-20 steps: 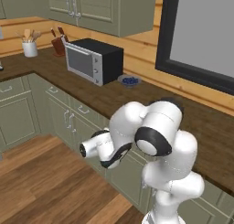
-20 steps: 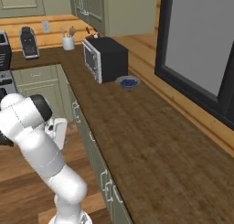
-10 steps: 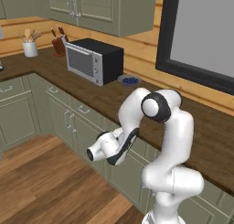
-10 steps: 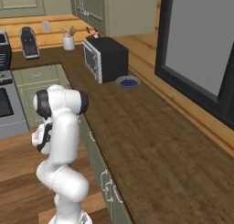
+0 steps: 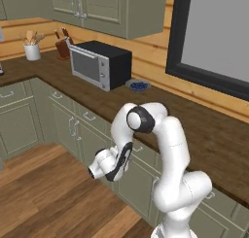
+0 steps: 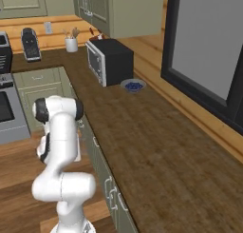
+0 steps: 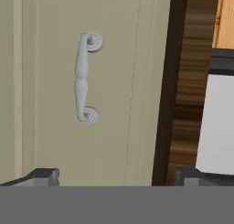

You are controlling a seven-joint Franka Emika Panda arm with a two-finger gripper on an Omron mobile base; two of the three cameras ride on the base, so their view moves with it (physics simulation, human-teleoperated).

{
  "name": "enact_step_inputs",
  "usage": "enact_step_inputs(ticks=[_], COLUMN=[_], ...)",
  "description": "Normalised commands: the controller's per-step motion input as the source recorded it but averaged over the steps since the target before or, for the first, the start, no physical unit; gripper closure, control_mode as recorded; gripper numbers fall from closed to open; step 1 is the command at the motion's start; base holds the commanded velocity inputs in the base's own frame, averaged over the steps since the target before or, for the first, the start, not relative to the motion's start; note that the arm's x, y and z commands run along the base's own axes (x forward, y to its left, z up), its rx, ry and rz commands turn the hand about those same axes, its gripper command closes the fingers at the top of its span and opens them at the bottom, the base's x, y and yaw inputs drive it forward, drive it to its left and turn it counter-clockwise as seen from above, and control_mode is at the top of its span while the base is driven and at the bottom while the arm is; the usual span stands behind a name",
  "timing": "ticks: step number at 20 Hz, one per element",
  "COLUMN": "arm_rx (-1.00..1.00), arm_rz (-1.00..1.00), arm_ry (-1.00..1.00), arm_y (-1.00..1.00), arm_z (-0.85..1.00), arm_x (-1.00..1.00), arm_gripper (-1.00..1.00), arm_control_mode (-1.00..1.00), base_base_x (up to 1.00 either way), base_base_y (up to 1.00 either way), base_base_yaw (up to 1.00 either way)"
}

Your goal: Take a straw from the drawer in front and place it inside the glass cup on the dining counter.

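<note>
The sage-green drawer [image 7: 119, 90] stands shut; in the hand view its panelled front is close and rolled on its side, with the small silver bar handle [image 7: 82, 77] near the middle. My gripper [image 7: 119, 177] is open, its two dark fingertips [image 7: 43, 176] wide apart, facing the drawer front a short way off the handle and touching nothing. Seen from the left base, the gripper [image 5: 94, 172] hangs low in front of the cabinets below the worktop. The straw is hidden. The glass cup and the dining counter are out of view.
On the dark wood worktop [image 5: 194, 130] stand a microwave [image 5: 99, 64], a blue bowl [image 5: 139, 86], a white utensil holder [image 5: 32, 51] and a knife block [image 5: 62, 46]. A stove [image 6: 7, 108] lies left. Wood floor [image 5: 44, 198] spreads before the cabinets.
The arm has swung its elbow up and over toward the cabinets, and the hand has sunk a little lower in front of them. The jaws stay open.
</note>
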Motion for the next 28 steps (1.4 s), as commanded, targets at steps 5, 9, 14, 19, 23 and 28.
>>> enact_step_inputs(ticks=[5,9,14,19,23,28], arm_rx=[0.0,0.0,0.0,0.0,0.0,0.0], arm_rz=[0.0,0.0,0.0,0.0,0.0,0.0], arm_ry=[-0.07,-0.05,-0.02,0.0,0.0,0.0], arm_y=[-0.13,-0.19,-0.15,-0.12,-0.08,-0.14], arm_z=[-0.13,-0.14,-0.16,-0.3,-0.36,-0.19], arm_x=[0.47,0.38,0.36,0.31,0.3,0.12], arm_gripper=[-1.0,-1.0,-1.0,-1.0,-1.0,-1.0], arm_control_mode=[-1.0,-1.0,-1.0,-1.0,-1.0,-1.0], base_base_x=[0.0,0.0,0.0,0.0,0.0,0.0], base_base_y=[0.0,0.0,0.0,0.0,0.0,0.0], base_base_yaw=[0.0,0.0,0.0,0.0,0.0,0.0])
